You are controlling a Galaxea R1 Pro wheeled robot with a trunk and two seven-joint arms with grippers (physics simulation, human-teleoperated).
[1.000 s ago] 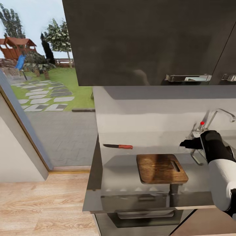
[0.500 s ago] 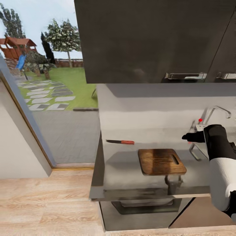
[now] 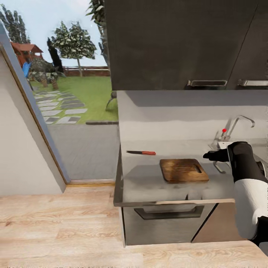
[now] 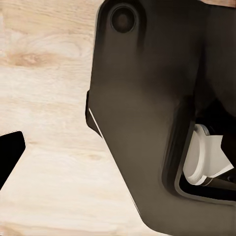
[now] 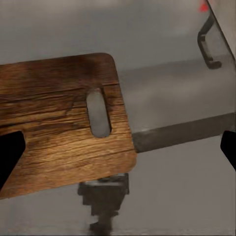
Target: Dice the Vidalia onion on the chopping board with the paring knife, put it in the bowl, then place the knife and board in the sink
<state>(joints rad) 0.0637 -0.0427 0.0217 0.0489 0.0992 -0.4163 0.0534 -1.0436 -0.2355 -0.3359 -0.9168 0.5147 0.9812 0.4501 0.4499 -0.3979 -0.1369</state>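
The chopping board lies flat on the grey countertop, near the front edge, its slot-shaped handle hole turned toward the tap. The paring knife lies on the same surface, behind the board and off toward the glass door side, well apart from it, red handle pointing toward the board and dark blade pointing away. Beyond the board on its handle-hole side stands the chrome tap with its red knob. The sink basin appears to begin there, though the arm covers most of it.

The right gripper hovers above the counter, just beside the board's handle-hole end and in front of the tap. In the right wrist view its two dark fingertips sit far apart at the frame edges, spread wide with nothing between them, the board below. In the left wrist view one dark fingertip shows over the wooden floor; I cannot tell whether that pincer is spread or closed.
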